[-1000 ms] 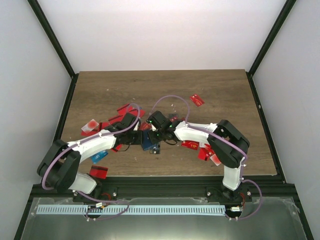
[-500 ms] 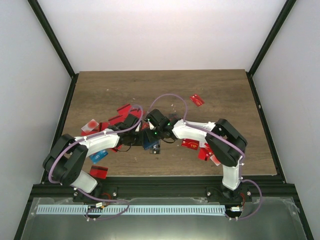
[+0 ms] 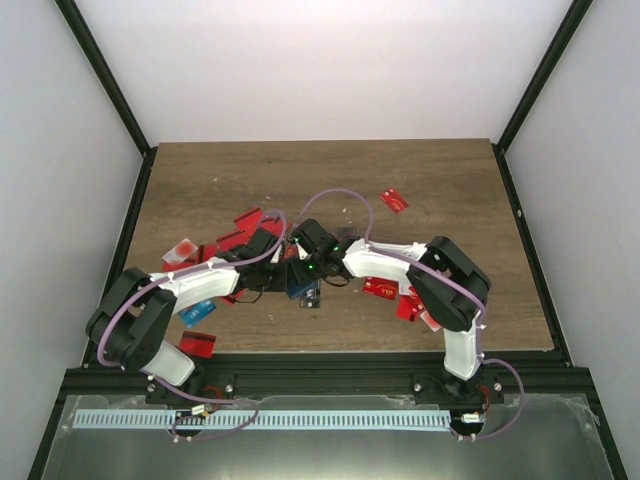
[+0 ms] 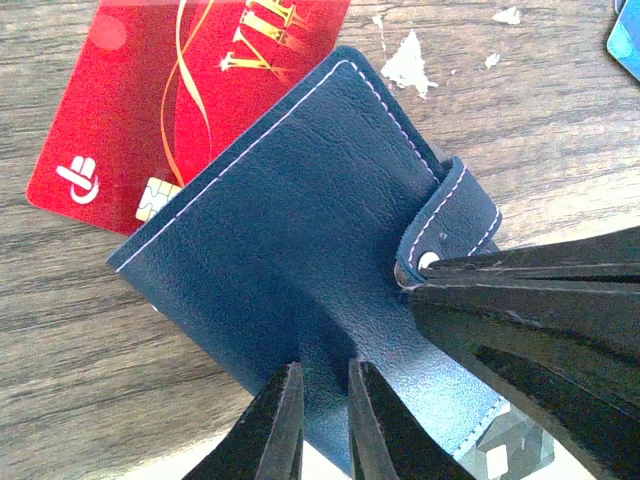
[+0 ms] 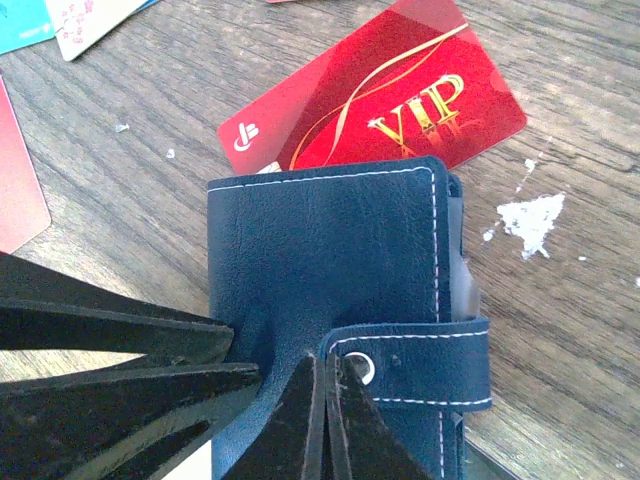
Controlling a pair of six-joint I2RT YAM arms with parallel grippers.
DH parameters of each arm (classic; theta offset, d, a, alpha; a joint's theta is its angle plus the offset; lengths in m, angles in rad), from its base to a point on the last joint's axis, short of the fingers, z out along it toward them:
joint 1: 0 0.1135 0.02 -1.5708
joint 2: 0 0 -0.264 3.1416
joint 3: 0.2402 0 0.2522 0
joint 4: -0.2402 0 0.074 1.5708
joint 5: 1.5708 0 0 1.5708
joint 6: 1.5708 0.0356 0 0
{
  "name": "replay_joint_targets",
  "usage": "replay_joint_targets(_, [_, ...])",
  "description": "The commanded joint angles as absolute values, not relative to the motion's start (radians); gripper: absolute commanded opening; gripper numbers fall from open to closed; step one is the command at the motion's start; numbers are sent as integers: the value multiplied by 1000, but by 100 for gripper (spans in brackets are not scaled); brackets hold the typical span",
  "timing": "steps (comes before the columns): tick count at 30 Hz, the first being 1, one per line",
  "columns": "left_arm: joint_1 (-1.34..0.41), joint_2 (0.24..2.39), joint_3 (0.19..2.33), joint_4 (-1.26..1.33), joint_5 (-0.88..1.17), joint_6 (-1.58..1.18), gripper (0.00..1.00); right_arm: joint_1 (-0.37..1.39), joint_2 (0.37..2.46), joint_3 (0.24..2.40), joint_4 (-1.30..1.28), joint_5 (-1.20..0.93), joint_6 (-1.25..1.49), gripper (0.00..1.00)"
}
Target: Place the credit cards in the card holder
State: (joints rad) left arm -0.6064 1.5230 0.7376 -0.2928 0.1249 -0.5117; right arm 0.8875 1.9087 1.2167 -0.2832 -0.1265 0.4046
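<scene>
The left tool, jaws nearly together, pinches the card holder's soft, light leathery cover while the right tool, fully closed, nips its floppy snap strap, likely the best hold.

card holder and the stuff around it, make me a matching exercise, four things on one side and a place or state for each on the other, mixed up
Things:
1. card holder
2. red VIP card
3. left tool
4. right tool

Place or state:
a. shut, tips at the strap
b. navy, folded shut
c. pinching the navy cover
d. partly hidden by the navy cover

Pairs: 1-b, 2-d, 3-c, 4-a
</scene>
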Motion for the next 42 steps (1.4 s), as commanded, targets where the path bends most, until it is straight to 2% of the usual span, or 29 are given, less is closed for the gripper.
replay_joint_targets(1, [-603, 1537, 721, -279, 148, -493, 15, 884, 1941, 1247, -255, -118, 419, 1])
replay_joint_targets(11, [-603, 1540, 712, -272, 158, -491, 15, 870, 1961, 1249, -237, -123, 433, 1])
replay_joint_targets(28, [-603, 1535, 704, -252, 194, -485, 13, 793, 2158, 1330, -366, -254, 391, 1])
replay_joint_targets(36, [-555, 1375, 765, -324, 57, -525, 15, 790, 2254, 1371, -439, -274, 343, 1])
replay_joint_targets(42, [-450, 1438, 833, -363, -46, -522, 18, 785, 2282, 1386, -455, -306, 326, 1])
